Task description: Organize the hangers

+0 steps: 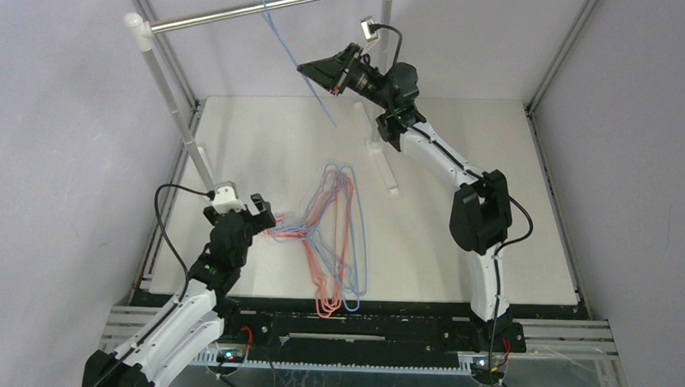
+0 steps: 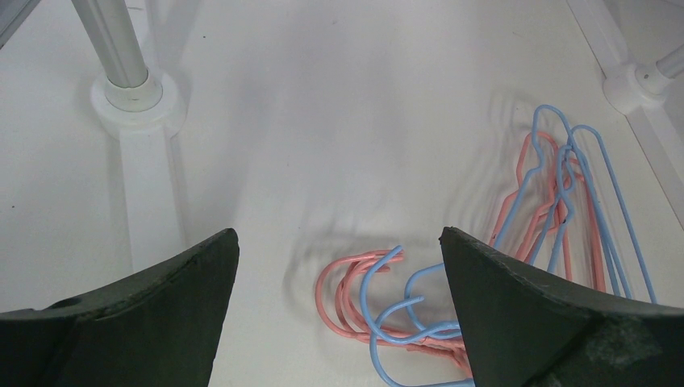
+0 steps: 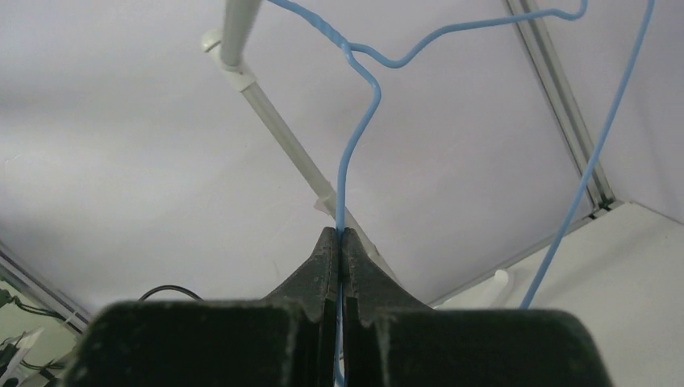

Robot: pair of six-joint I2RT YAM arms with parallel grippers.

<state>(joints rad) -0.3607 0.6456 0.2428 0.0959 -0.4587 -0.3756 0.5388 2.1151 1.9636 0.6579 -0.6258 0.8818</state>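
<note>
Blue wire hanger (image 1: 288,45) is up in the air in the top view, pinched by the right gripper (image 1: 311,71) close to the silver rail (image 1: 233,13). Its upper end crosses the rail, but I can't tell if it's actually hooked on. The pile of hangers (image 1: 333,245), pink and light blue, lies tangled mid-table (image 1: 460,163) and runs toward the near edge, with lots of bare white off to its right. Down low, the left gripper (image 1: 265,217) sits right at the hook end of the pile.

Left wrist view: fingers (image 2: 161,314) spread wide with nothing between them, and the pile's hooks lie just ahead, toward the right finger. A post base (image 2: 133,93) stands further off on the left, with open tabletop in between.

Right wrist view: jaws clenched tight on the blue wire, which rises past a white post (image 3: 274,121).
</note>
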